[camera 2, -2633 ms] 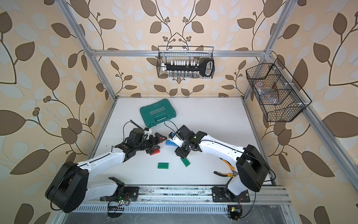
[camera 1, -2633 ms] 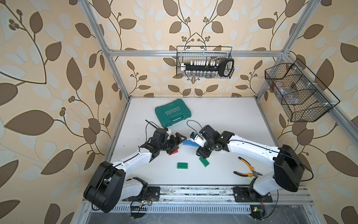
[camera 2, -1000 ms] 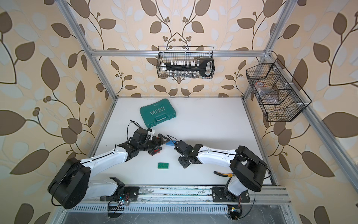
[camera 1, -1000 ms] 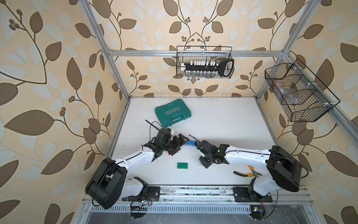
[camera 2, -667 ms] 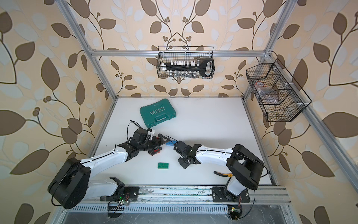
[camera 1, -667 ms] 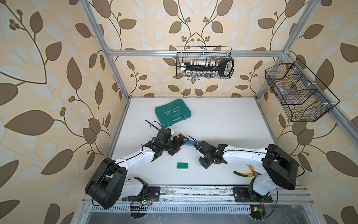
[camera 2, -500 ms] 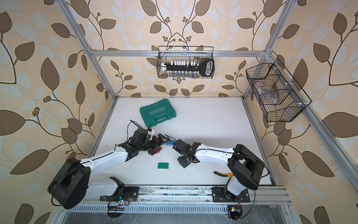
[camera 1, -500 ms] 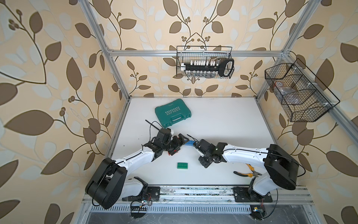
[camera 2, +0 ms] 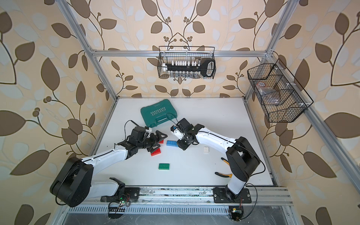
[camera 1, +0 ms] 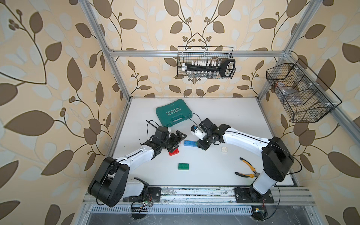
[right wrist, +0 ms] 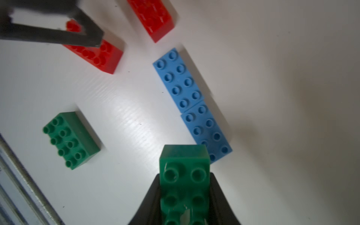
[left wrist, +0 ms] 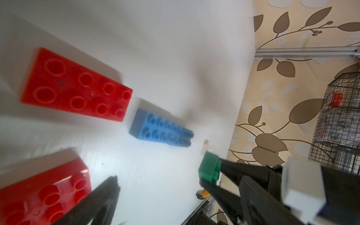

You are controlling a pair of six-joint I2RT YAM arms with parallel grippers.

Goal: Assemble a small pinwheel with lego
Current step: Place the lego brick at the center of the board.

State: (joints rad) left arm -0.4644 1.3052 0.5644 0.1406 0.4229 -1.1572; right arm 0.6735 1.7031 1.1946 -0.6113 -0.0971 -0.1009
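Our right pincer (right wrist: 184, 187) grips a green brick (right wrist: 184, 155) by its long sides, studs toward us. Its far end covers a corner of a blue brick (right wrist: 207, 130), which lies end to end with a second blue brick (right wrist: 178, 79) on the tabletop (right wrist: 282, 97). A second green brick (right wrist: 71, 139), a red brick (right wrist: 106, 56) and a farther red brick (right wrist: 153, 17) lie apart.

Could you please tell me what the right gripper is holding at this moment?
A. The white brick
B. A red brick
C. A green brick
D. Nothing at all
C: in the right wrist view a green brick sits clamped between the jaws of the right gripper, while the white brick lies apart from it, untouched.
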